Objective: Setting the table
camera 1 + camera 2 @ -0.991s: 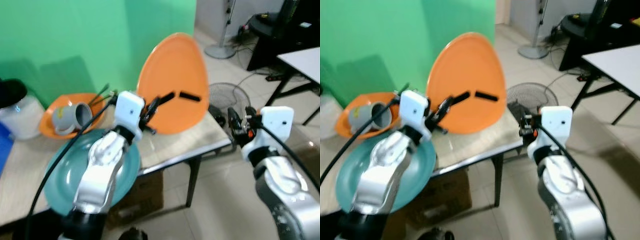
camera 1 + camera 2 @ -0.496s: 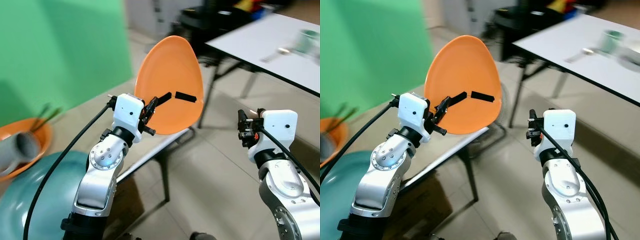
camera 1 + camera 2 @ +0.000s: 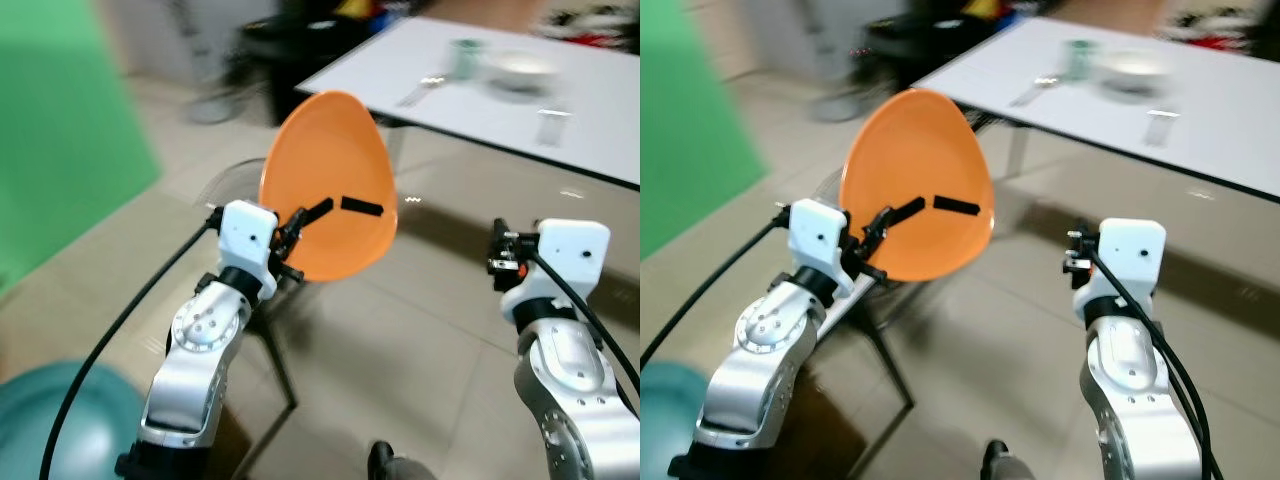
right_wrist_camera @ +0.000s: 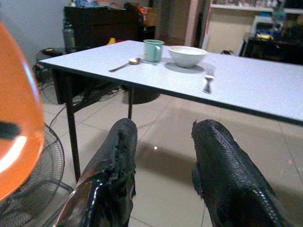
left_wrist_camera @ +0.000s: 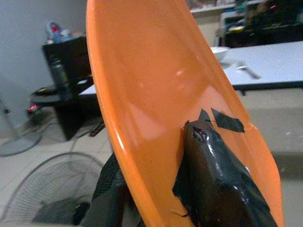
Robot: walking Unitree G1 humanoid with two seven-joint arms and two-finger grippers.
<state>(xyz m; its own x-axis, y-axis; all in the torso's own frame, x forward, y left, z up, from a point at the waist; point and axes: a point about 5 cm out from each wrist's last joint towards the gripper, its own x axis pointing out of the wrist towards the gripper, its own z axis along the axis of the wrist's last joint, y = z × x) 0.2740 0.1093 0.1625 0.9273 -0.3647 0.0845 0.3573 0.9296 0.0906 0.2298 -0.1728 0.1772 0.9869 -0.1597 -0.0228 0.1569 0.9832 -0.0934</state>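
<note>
Robot's left claw (image 3: 332, 207) clamped on an upright orange plate (image 3: 328, 180), right claw (image 4: 163, 179) apart and empty; best kept steady while nearing the white worktop (image 3: 560, 110)

Beige tiled floor (image 3: 420, 330), glossy, faint reflections. Green backdrop (image 3: 60, 130) at left, blurred. White-topped table (image 4: 246, 82) on dark metal legs stands ahead at right. Behind it dark cabinet (image 4: 109, 23) against grey wall (image 4: 28, 28). Shelving (image 4: 246, 28) in far room, cream wall. Floor fan (image 5: 52, 189) with wire grille lies low on floor. Second fan's round base (image 5: 19, 144) near black stand (image 5: 66, 85). Cables on floor under table.
</note>
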